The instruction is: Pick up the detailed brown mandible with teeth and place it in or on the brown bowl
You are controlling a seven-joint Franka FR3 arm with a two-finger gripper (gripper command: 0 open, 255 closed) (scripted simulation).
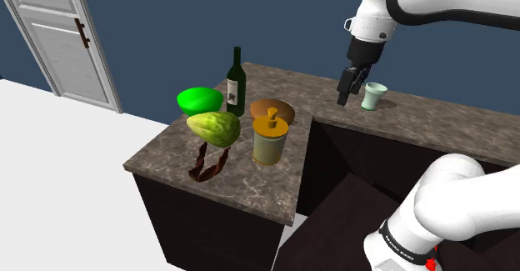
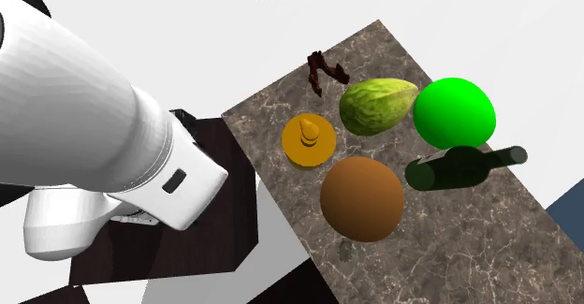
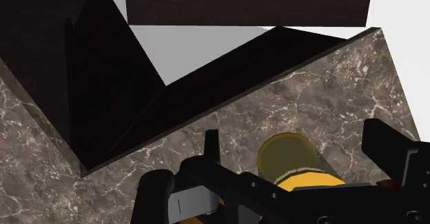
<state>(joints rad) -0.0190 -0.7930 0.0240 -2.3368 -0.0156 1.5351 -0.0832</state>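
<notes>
One dark-brown toothed mandible (image 1: 208, 165) — shoulder view, centre-left | round brown bowl (image 1: 272, 109) mid-frame | black gripper (image 1: 344, 97) — upper right, jaws apart, empty

Table (image 1: 250, 178): L-shaped, with most things grouped on the arm at the shoulder view's left.
Mandible (image 1: 208, 163) sits at that arm's front edge.
Fruit (image 1: 214, 128) lies just behind the mandible.
Jar (image 1: 270, 136) stands right of the fruit.
Bowl (image 1: 272, 109) sits directly behind the jar.
Bottle (image 1: 236, 84) stands upright, left of the bowl.
Second bowl (image 1: 199, 101) sits left of the bottle.
Cup (image 1: 373, 96) stands well apart at the right, on the other arm.
Gripper (image 1: 343, 98) hangs high above the table, with the jar beneath it in the wrist view.
</notes>
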